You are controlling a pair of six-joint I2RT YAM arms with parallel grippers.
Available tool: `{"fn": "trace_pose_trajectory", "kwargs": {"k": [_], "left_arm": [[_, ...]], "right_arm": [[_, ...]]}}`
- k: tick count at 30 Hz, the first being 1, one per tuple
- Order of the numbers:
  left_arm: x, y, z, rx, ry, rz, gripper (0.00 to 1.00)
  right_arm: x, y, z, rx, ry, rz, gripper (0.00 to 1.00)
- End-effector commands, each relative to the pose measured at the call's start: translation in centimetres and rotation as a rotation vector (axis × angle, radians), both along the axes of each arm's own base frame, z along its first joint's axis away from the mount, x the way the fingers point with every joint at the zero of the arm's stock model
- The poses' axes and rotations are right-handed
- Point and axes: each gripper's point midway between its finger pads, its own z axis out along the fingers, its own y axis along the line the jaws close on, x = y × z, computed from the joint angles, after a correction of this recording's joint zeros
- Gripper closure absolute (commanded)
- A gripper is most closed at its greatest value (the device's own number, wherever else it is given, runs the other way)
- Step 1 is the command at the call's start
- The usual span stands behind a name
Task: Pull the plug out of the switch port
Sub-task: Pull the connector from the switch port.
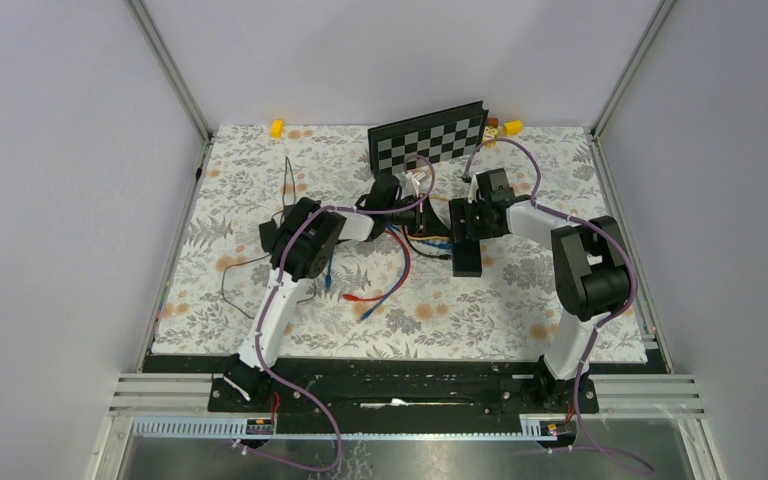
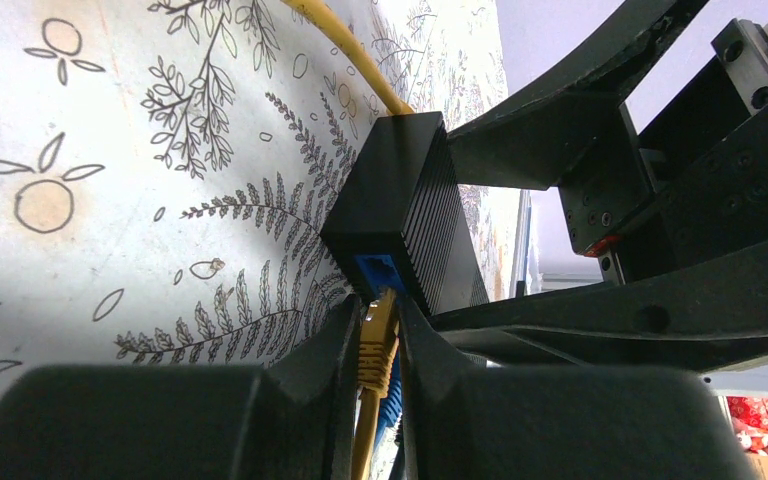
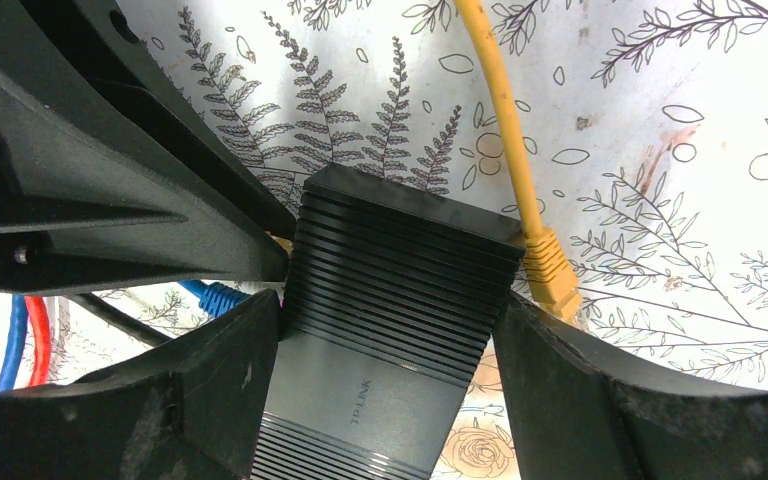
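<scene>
The black TP-Link switch (image 3: 390, 290) lies on the floral mat, and shows in the top view (image 1: 467, 258). My right gripper (image 3: 390, 310) is shut on its body, one finger on each long side; in the top view the right gripper (image 1: 467, 243) sits at the switch's right side, over its back half. My left gripper (image 2: 380, 305) is shut on a yellow plug (image 2: 378, 345) whose tip is at the switch's blue port face (image 2: 380, 268). In the top view the left gripper (image 1: 442, 232) is at the switch's left side. A blue plug (image 2: 393, 385) sits right in front of the yellow one.
A second yellow cable (image 3: 505, 130) ends in a plug (image 3: 550, 275) by the switch's other side. Red (image 1: 365, 297) and blue (image 1: 392, 288) cables lie loose on the mat. A checkerboard (image 1: 428, 135) stands at the back. Small yellow items (image 1: 277, 127) sit by the back wall.
</scene>
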Motion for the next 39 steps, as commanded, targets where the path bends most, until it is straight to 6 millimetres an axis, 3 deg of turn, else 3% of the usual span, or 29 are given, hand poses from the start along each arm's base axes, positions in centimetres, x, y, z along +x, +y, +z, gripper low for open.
{"fn": "trace_pose_trajectory", "kwargs": {"k": [1,27,39], "left_arm": [[-3.1,1.6,-7.6,0.165,0.180,0.019,1.00],[-3.0,2.0,-7.6,0.199,0.181,0.059,1.00],[-2.9,2.0,-6.2,0.181,0.166,0.073,1.00]], "right_arm": [[-0.3,-1.8,-1.5,-0.095,0.024,-0.021,0.29],[0.3,-1.8,-1.0,-0.101,0.011,0.002,0.40],[0.1,-1.7,-0.5,-0.090,-0.001,-0.010,0.42]]}}
